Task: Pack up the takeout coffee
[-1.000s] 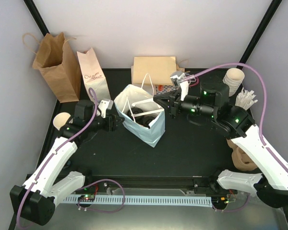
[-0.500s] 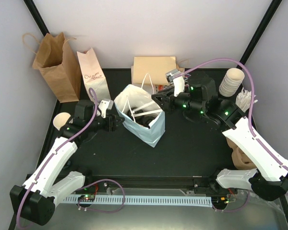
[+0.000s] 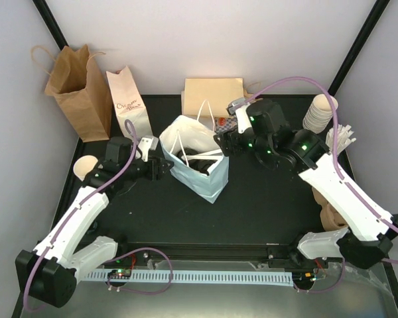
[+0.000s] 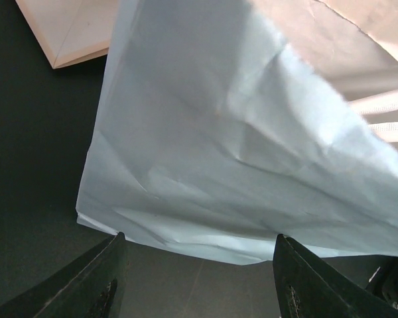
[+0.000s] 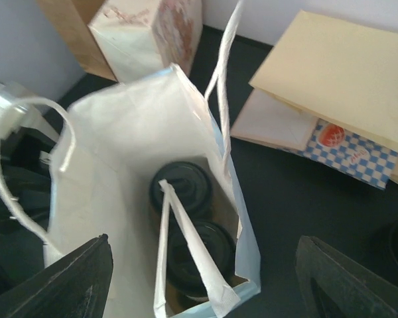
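The left fingers [image 4: 96, 281] are spread apart, right beside the light blue bag [image 4: 219, 146] on the tabletop [image 3: 265, 199]. Inside the bag sits a coffee cup [image 5: 205, 244] with a black lid, next to a second cup [image 5: 182, 187]. The right fingers [image 5: 69, 281] are spread wide above the bag, holding nothing.

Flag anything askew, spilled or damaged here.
Nothing spilled or torn. The pale blue bag is creased, and one handle droops into its mouth across the lidded cups, which sit lids up.
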